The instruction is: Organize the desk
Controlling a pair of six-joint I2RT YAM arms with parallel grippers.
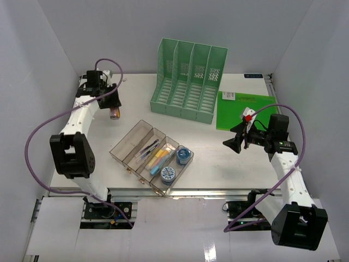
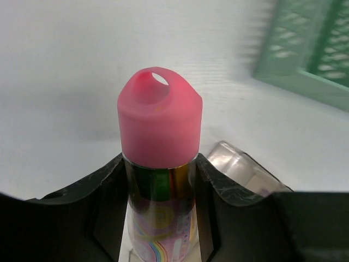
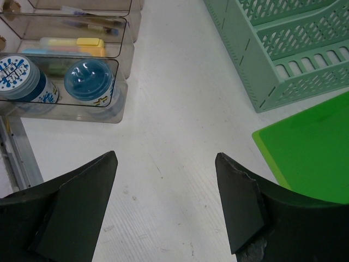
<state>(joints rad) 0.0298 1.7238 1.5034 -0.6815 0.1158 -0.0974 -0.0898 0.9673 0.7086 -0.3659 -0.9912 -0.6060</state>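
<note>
Pens and jars already lie in the clear tray, the left tool is clamped on a pink-capped bottle, the right tool stands apart and empty, and the green folder seems not yet filed.

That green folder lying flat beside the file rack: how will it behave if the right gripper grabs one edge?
The green folder looks thin and lies flat on the desk, so it would probably droop from a one-edge grip. Its surface looks smooth, so a push may slide it rather than lift it. Likely light for its size.
</note>
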